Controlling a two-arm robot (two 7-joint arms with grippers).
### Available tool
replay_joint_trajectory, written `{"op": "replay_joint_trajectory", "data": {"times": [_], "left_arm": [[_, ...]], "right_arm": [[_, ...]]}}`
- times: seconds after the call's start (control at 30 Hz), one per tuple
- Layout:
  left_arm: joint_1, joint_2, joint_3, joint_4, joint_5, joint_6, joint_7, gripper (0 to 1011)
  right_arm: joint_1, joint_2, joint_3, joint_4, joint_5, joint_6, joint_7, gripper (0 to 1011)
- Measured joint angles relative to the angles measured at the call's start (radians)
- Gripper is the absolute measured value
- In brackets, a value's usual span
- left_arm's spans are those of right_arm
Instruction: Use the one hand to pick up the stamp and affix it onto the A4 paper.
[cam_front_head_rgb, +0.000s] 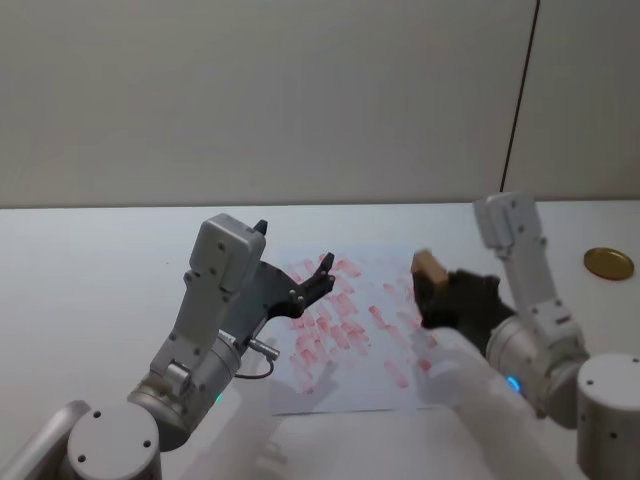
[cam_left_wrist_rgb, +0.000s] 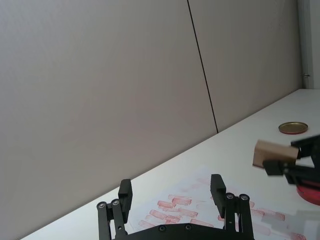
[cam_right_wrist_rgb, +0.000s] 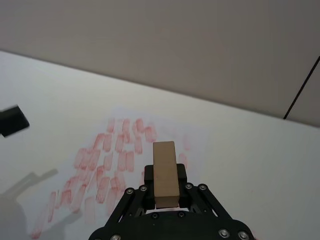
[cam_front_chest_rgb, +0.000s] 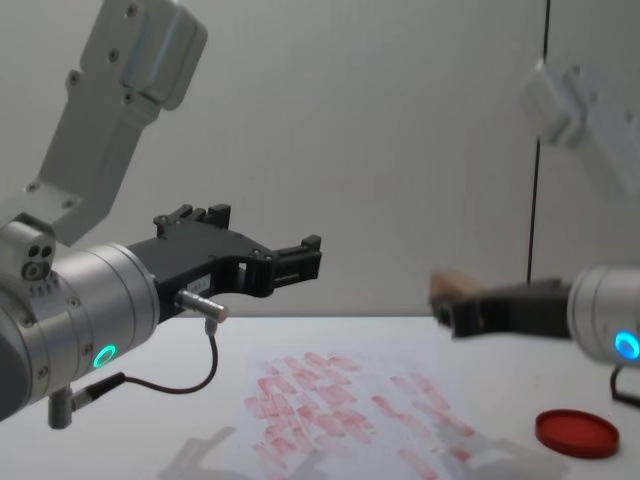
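Note:
My right gripper is shut on the stamp, a small light-tan wooden block, and holds it in the air above the right part of the A4 paper. The stamp shows clamped between the black jaws in the right wrist view, with the A4 paper and its many red marks below. In the chest view the stamp hangs well above the A4 paper. My left gripper hovers open over the sheet's left side; its fingers hold nothing.
A red round ink dish lies on the table right of the sheet. Its gold-coloured lid rests farther back at the right. A pale wall stands behind the white table.

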Motion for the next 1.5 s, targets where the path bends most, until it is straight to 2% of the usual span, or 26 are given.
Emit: {"op": "replay_joint_trajectory", "data": {"times": [0.17, 0.33, 0.57, 0.83, 1.1, 1.5], "left_arm": [[0.0, 0.0, 0.0, 0.0, 0.0, 0.0, 0.0, 993], [0.0, 0.0, 0.0, 0.0, 0.0, 0.0, 0.0, 993], [0.0, 0.0, 0.0, 0.0, 0.0, 0.0, 0.0, 993], [0.0, 0.0, 0.0, 0.0, 0.0, 0.0, 0.0, 993], [0.0, 0.0, 0.0, 0.0, 0.0, 0.0, 0.0, 993], [0.0, 0.0, 0.0, 0.0, 0.0, 0.0, 0.0, 993]], "right_arm": [[-0.001, 0.005, 0.01, -0.047, -0.006, -0.028, -0.031, 234], [-0.001, 0.01, 0.022, -0.074, -0.008, -0.032, -0.064, 234], [0.0, 0.023, 0.05, -0.096, -0.001, -0.001, -0.116, 234], [-0.01, 0.039, 0.077, -0.098, 0.021, 0.038, -0.147, 234], [-0.035, 0.056, 0.102, -0.098, 0.05, 0.079, -0.165, 234], [-0.067, 0.069, 0.119, -0.085, 0.075, 0.11, -0.166, 234]]}}
